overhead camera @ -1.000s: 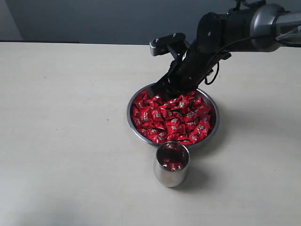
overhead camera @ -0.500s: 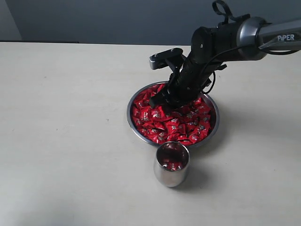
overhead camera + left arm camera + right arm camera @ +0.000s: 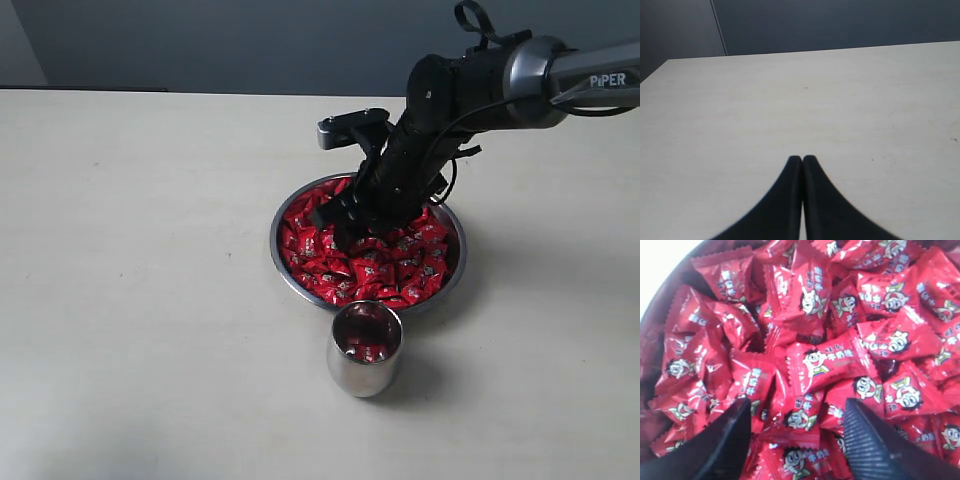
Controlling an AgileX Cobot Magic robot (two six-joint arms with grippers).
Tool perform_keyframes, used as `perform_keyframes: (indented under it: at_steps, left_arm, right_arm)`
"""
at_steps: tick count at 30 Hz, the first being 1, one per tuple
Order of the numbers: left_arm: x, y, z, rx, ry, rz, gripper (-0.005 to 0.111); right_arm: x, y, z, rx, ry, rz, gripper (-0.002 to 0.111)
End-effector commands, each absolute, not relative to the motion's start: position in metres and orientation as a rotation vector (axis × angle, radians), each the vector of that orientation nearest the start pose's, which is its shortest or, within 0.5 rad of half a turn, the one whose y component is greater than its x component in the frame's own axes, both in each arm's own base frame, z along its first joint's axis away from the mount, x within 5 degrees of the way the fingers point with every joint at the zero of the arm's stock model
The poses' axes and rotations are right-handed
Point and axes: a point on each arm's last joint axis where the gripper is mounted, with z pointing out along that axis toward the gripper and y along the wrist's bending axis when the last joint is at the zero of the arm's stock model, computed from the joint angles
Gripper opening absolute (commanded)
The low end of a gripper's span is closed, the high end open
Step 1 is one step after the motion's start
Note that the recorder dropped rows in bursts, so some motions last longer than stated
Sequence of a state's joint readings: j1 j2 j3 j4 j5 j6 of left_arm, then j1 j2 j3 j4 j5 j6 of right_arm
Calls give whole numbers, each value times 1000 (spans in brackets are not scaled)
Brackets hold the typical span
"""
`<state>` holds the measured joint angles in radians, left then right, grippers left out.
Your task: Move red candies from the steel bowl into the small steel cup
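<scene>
Over the far-left part of the steel bowl (image 3: pixel 273 243), just beyond the small steel cup (image 3: pixel 364 365), I have the right gripper (image 3: pixel 796 410) tilted down, jaws wide apart and empty, so they can straddle one of the red candies (image 3: pixel 400 265) heaped inside.

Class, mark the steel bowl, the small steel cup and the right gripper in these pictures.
steel bowl (image 3: pixel 273 238): exterior view, rim on the picture's left side.
small steel cup (image 3: pixel 364 372): exterior view, front outer wall.
right gripper (image 3: pixel 796 407): right wrist view, midway between its open fingertips.
</scene>
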<state>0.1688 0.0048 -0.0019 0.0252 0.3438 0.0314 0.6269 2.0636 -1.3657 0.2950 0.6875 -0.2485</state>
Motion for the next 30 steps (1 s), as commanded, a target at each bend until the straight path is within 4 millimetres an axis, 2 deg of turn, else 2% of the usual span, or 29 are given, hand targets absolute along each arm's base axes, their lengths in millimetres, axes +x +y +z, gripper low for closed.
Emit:
perform_keyframes:
  at_steps: [1,10,19,25,28,30]
  left_arm:
    - [53,10,183,-111,1817,168,0]
    - [53,10,183,-111,1817,168,0]
    - [53,10,183,-111,1817,168,0]
    - [53,10,183,-111,1817,168,0]
    - [53,10,183,-111,1817,168,0]
    - [53,10,183,-111,1817,168,0]
  right_arm:
    - [326,254,144,-933,2729,397,49]
    - [327,254,141,-933,2734,397,49]
    - [327,255,126,-931,2767,394,49]
    - [328,256,126,-927,2755,392,48]
    - [329,256,126,-923,2747,392,36]
    - [329,256,126,-925,2745,389,22]
